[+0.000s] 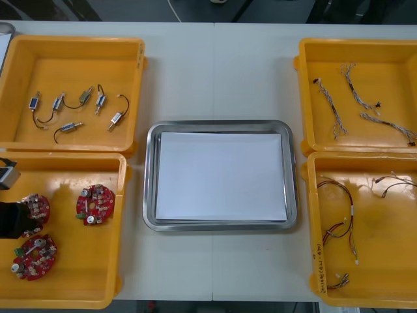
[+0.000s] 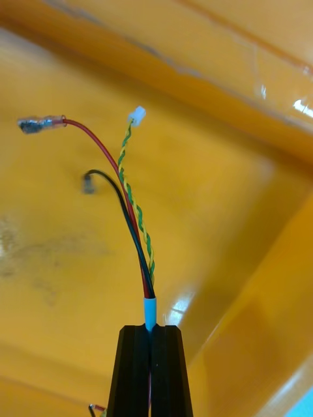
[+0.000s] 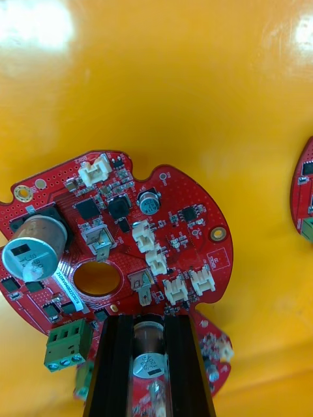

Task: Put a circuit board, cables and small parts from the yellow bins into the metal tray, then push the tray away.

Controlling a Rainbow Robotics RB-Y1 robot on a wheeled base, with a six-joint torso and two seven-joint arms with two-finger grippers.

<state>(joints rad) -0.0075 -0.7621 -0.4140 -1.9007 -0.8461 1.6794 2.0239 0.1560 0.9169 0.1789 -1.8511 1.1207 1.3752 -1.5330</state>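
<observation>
My left gripper (image 1: pixel 12 220) is at the far left, in the near left yellow bin (image 1: pixel 71 287). It is shut on the edge of a round red circuit board (image 1: pixel 34 207). In the left wrist view the fingers (image 3: pixel 114 365) stand apart at that board (image 3: pixel 124 228), with a small silver cylinder on it between them. My right gripper (image 2: pixel 150 329) is shut on the light blue sleeve of a red and yellow cable (image 2: pixel 134 215) with a black strand. The cable sticks out over an orange bin floor (image 2: pixel 59 247). The metal tray (image 1: pixel 151 176), white inside, lies in the middle of the table.
Two more circuit boards (image 1: pixel 96 202) (image 1: pixel 34 255) lie in the near left bin. The far left bin (image 1: pixel 19 59) holds several small metal parts (image 1: pixel 78 107). Twisted cables (image 1: pixel 355 98) lie in the far right bin, and red and yellow cables (image 1: pixel 342 215) in the near right bin.
</observation>
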